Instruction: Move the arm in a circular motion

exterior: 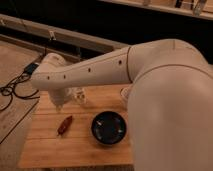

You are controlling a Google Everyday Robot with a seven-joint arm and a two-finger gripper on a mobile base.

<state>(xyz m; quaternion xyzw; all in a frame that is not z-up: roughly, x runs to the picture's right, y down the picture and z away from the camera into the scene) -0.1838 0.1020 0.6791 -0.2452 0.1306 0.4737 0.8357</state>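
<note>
The arm (115, 70) is a thick glossy cream-white tube that fills the right side of the camera view and reaches left across the back of the wooden table (75, 147). Small dark screw holes run along it. Its rounded end joint (47, 75) sits over the table's back left corner. From there the narrower wrist drops down to the gripper (58, 101), which hangs well above the tabletop at the back left.
On the table are a dark round bowl (108, 128), a small red-brown item (65, 125), a clear bottle (80, 95) beside the wrist, and a white cup (123, 95) mostly behind the arm. Black cables (12, 90) lie on the floor at left.
</note>
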